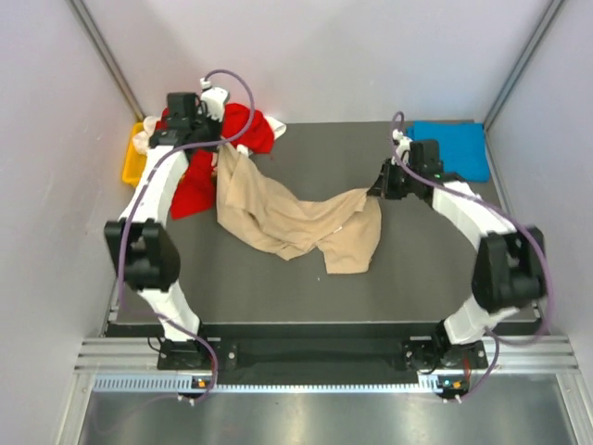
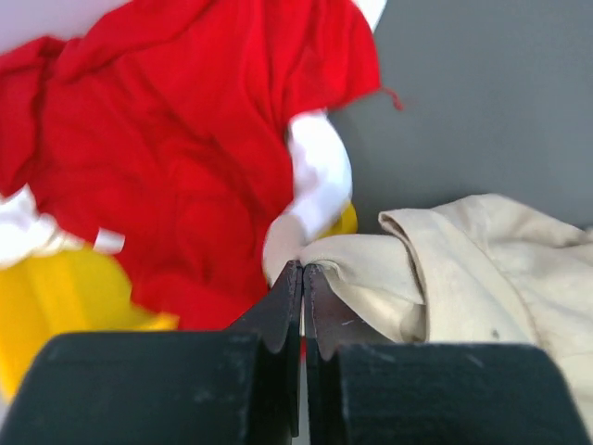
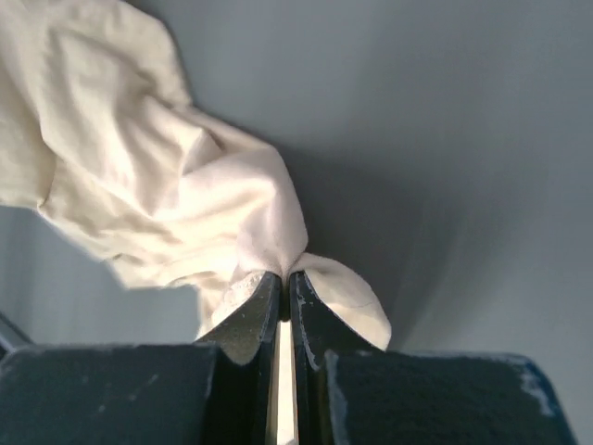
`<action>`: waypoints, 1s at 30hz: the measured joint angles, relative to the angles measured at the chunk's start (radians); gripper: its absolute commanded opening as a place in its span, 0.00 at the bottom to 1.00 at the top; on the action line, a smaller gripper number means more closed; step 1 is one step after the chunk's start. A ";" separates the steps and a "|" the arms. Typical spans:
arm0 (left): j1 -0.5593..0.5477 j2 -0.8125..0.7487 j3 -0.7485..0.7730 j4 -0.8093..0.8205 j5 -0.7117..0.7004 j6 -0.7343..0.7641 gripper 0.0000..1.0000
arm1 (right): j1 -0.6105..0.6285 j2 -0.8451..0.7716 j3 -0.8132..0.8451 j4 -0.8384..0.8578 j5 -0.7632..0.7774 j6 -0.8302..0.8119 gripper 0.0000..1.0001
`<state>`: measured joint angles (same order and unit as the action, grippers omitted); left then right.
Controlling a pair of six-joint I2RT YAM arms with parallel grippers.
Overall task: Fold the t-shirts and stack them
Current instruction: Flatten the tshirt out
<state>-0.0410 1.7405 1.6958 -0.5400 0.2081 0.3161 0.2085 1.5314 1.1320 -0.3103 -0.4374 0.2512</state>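
The beige t-shirt [image 1: 287, 218] hangs stretched between both arms over the dark table, its middle sagging onto the surface. My left gripper [image 1: 222, 146] is shut on one corner of it at the back left; the left wrist view shows the cloth [image 2: 445, 269] pinched at the fingertips of that gripper [image 2: 303, 267]. Over at the right, my right gripper [image 1: 375, 190] is shut on the other end, and beige cloth [image 3: 176, 195] bunches at its tips [image 3: 285, 274]. A red t-shirt [image 1: 199, 176] lies crumpled at the back left, with white cloth [image 2: 320, 176] on it. A folded blue t-shirt [image 1: 454, 148] rests at the back right.
A yellow plastic tray [image 1: 132, 159] sits at the table's far left edge, partly under the red shirt. White enclosure walls stand close on the left, right and back. The left arm's purple cable [image 1: 232, 88] loops above the red shirt.
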 measured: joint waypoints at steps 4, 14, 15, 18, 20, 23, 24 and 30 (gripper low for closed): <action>-0.050 0.285 0.223 0.045 -0.068 -0.027 0.17 | -0.062 0.298 0.161 0.051 0.034 0.043 0.03; -0.163 0.437 0.283 0.048 -0.086 -0.057 0.73 | -0.147 0.414 0.220 0.057 0.218 0.038 0.65; -0.163 0.374 0.200 0.047 -0.064 -0.054 0.73 | -0.145 0.374 0.176 0.054 0.233 0.029 0.66; -0.175 0.153 -0.043 0.051 -0.010 -0.029 0.69 | -0.136 0.236 0.047 0.040 0.253 0.011 0.68; -0.204 0.008 -0.180 0.047 -0.004 0.006 0.65 | -0.125 0.148 -0.029 0.035 0.262 0.006 0.70; -0.312 -0.151 -0.340 0.059 0.002 0.058 0.62 | -0.087 0.075 -0.121 0.051 0.247 0.006 0.71; -0.353 -0.182 -0.386 0.060 0.008 0.071 0.63 | -0.072 0.072 -0.143 0.057 0.241 0.006 0.70; -0.541 -0.193 -0.611 0.044 -0.013 0.113 0.66 | 0.013 0.122 -0.223 0.049 0.220 0.008 0.20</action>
<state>-0.5816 1.5471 1.0851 -0.4961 0.1951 0.4286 0.2214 1.6539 0.9089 -0.2615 -0.2173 0.2592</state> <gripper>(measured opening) 0.649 0.385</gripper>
